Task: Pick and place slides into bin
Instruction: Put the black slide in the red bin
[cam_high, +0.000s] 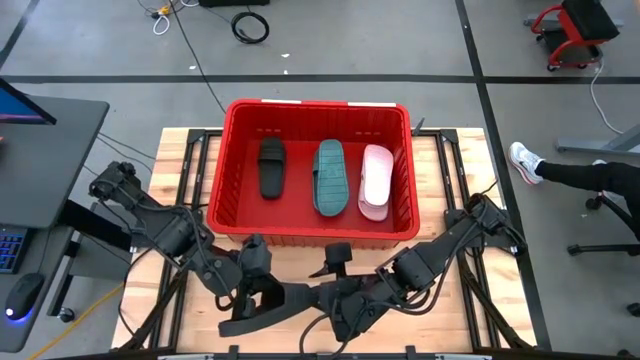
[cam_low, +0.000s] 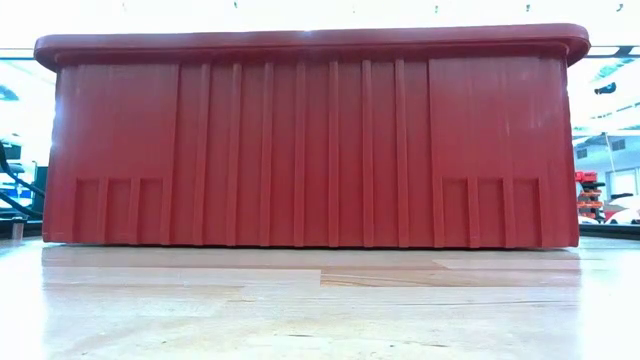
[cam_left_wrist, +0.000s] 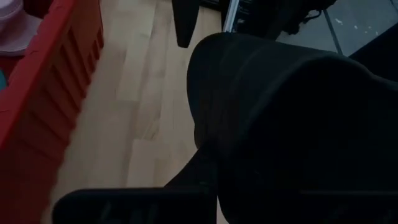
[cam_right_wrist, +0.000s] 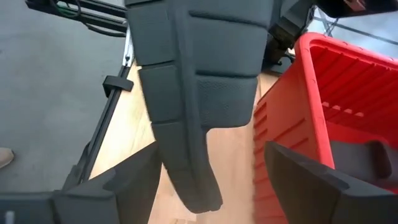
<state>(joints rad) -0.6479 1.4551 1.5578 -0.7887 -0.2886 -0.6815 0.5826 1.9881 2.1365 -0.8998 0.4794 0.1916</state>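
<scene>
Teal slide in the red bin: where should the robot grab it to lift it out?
Probably from straight above, since the bin's walls block the sides. The teal slide lies flat, tread up, so its strap is hidden; pinch across its narrow middle. There is room beside the black slide, less beside the pink slide.

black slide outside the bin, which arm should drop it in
Probably the left. The black slide lies in the bin, on the left arm's side, while the right gripper is open, fingers clear of the slide. The bin lies just ahead.
</scene>
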